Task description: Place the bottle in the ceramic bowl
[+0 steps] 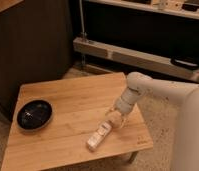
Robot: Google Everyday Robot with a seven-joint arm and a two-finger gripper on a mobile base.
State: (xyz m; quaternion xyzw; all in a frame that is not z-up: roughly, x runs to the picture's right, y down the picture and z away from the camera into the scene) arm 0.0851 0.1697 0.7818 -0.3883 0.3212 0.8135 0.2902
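— Where's the slim cream bottle (pixel 98 137)?
— Lying on the wooden table (pixel 68 95), well apart from the round glossy black ceramic bowl (pixel 35 115). The gripper (pixel 114 118), fingers spread, is at its cap end.

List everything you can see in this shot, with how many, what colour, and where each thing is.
bottle: one, whitish-cream, lying on the table's near right part, cap end toward the gripper.
ceramic bowl: one, glossy black, on the table at the left of the view, well apart from the bottle.
table: one, light wood, low, centre of the view.
metal rail: one, grey, behind the table.
floor: speckled grey, around the table.
arm: one, white, reaching in from the right of the view.
gripper: one, pale, open, low over the table at the bottle's cap end.
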